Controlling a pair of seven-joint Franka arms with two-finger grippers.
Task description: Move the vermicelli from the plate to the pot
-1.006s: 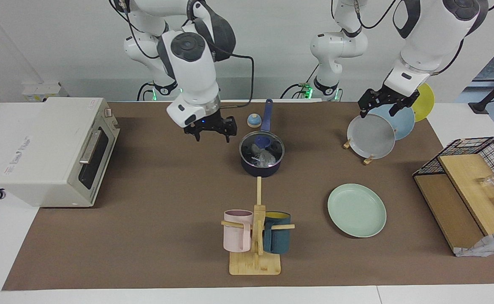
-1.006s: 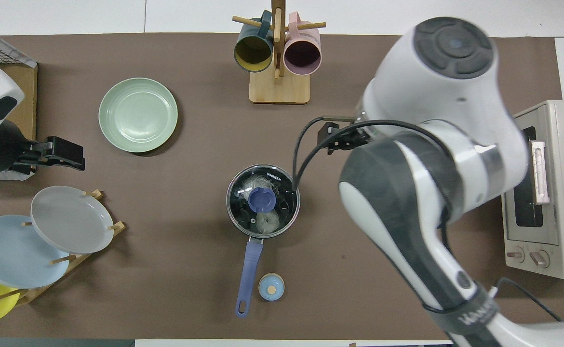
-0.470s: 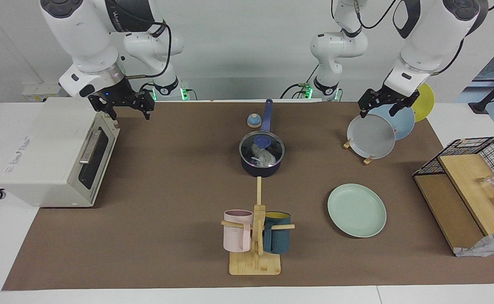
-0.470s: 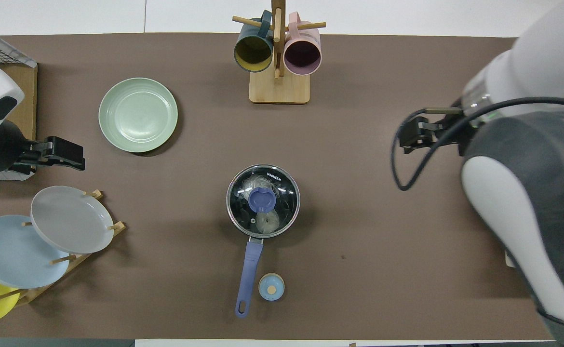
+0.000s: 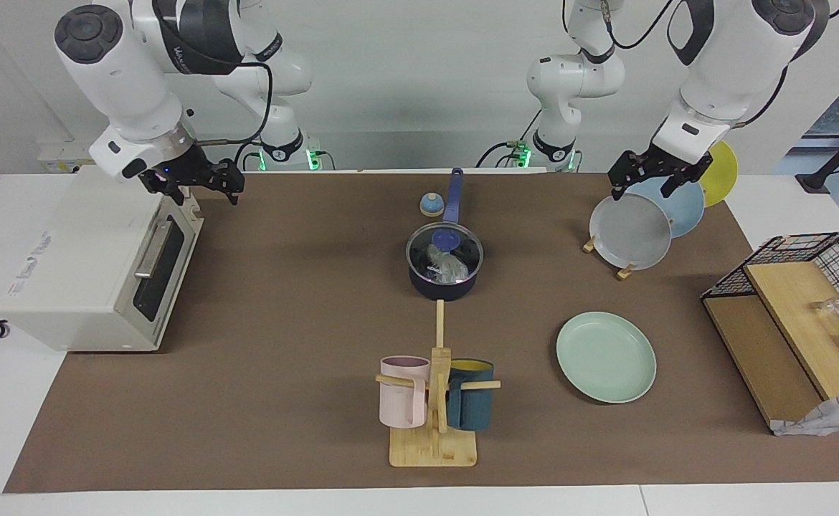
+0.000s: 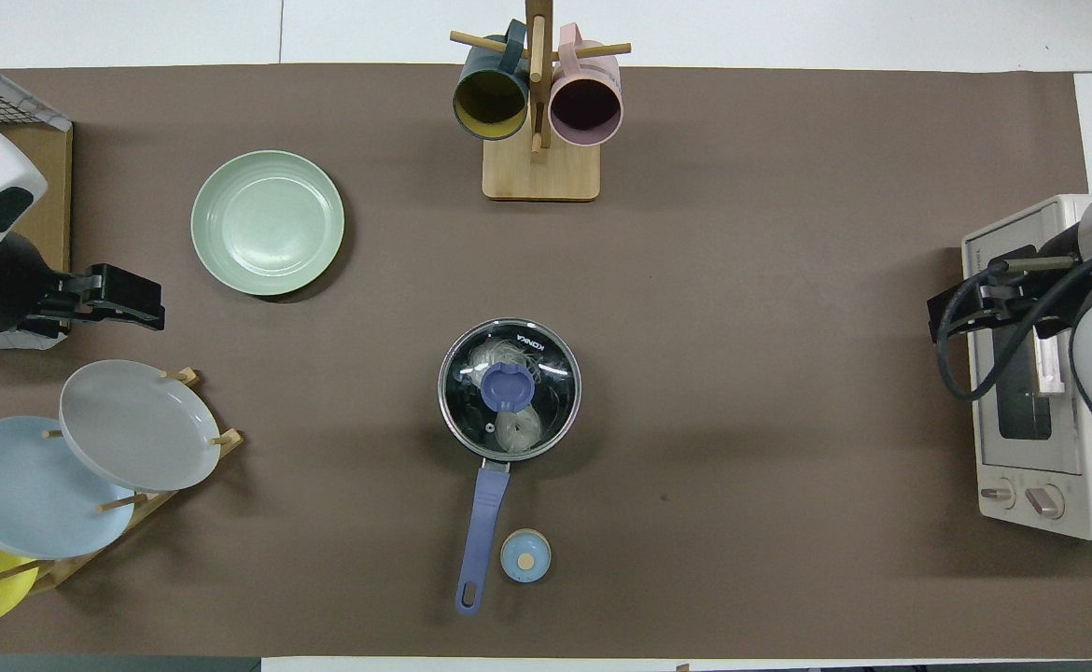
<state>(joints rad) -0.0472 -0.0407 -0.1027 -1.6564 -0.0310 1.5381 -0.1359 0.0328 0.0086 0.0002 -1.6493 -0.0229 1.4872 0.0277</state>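
Note:
The dark navy pot [image 5: 442, 281] stands mid-table with its blue handle [image 6: 481, 532] pointing toward the robots. A glass lid with a blue knob [image 6: 507, 385] sits on it. The whitish vermicelli [image 5: 449, 266] lies inside the pot and shows through the lid as two nests [image 6: 518, 427]. The mint-green plate [image 5: 606, 356] is empty; it lies farther from the robots than the pot, toward the left arm's end [image 6: 267, 222]. My right gripper [image 5: 204, 193] is open and empty over the toaster oven's edge [image 6: 949, 315]. My left gripper [image 5: 642, 188] is open and empty over the plate rack and waits.
A white toaster oven [image 5: 97, 258] stands at the right arm's end. A mug rack [image 5: 434, 401] with pink and teal mugs stands farther out than the pot. A rack with grey, light blue and yellow plates [image 6: 135, 425], a small blue cap [image 6: 525, 555] and a wire basket [image 5: 799, 308] are also here.
My right arm swung away from beside the pot to over the toaster oven at its own end. The left arm, pot, lid and plate have not moved.

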